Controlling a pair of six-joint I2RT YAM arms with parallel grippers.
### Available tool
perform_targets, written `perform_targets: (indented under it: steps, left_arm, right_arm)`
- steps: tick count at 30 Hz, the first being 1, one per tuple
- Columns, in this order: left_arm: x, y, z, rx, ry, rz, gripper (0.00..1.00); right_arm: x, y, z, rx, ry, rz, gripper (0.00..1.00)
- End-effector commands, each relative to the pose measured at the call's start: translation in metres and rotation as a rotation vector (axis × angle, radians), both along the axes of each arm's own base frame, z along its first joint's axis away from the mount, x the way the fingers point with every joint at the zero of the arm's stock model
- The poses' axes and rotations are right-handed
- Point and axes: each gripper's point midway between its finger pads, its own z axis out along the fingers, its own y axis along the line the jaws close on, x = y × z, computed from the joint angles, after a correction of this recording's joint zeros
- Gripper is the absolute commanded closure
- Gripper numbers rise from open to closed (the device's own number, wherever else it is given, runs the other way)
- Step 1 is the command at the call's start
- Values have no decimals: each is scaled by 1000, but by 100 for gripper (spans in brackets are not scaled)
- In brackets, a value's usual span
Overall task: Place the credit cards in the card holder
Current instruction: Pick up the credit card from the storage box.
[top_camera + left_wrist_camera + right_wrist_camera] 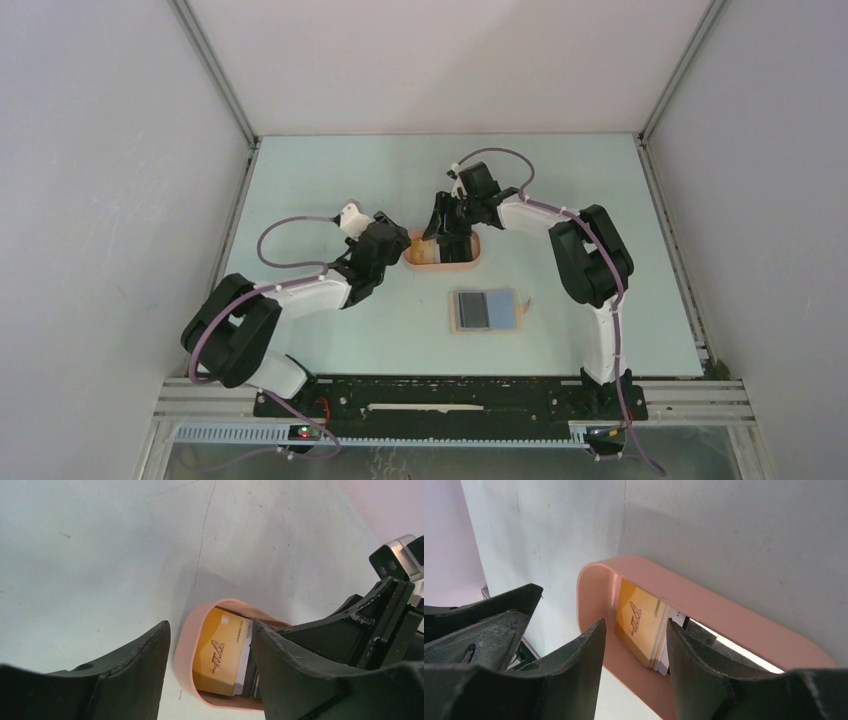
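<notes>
Overhead, I see left claw (pixel 397 247) and right claw (pixel 450 238) meet at the tray (pixel 472 262); the holder (pixel 487 310) lies open nearer the bases. Left wrist: jaws apart, empty, straddling the tray's end. Right wrist: jaws part-open flanking the cards (pixel 641 625), edge-up along the tray, not yet pinched.

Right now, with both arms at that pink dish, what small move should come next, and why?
Probably the right tool should close gently on the yellow card and lift it. Its jaws stand open on either side of the card stack, which leans on edge in the pink tray. The left tool straddles the tray's end, seemingly to steady it.
</notes>
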Motion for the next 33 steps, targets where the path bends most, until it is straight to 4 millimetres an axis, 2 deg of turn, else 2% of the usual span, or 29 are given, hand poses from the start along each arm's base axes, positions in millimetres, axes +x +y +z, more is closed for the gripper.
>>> perform_targets:
  steps: [1, 11, 15, 25, 33]
  left_arm:
    - [3, 1, 2, -26, -23, 36, 35]
    - [3, -1, -4, -13, -15, 17, 41]
    - [2, -7, -9, -15, -2, -7, 51]
    - [0, -14, -19, -11, 22, -30, 52]
    - [-4, -22, -26, -18, 33, -65, 59]
  right_arm:
    - [6, 10, 9, 19, -8, 8, 44]
    - [3, 11, 1, 9, 14, 14, 46]
    - [5, 8, -2, -8, 10, 2, 46]
    - [-1, 12, -5, 18, 46, 25, 46]
    - [1, 13, -8, 30, 62, 33, 47]
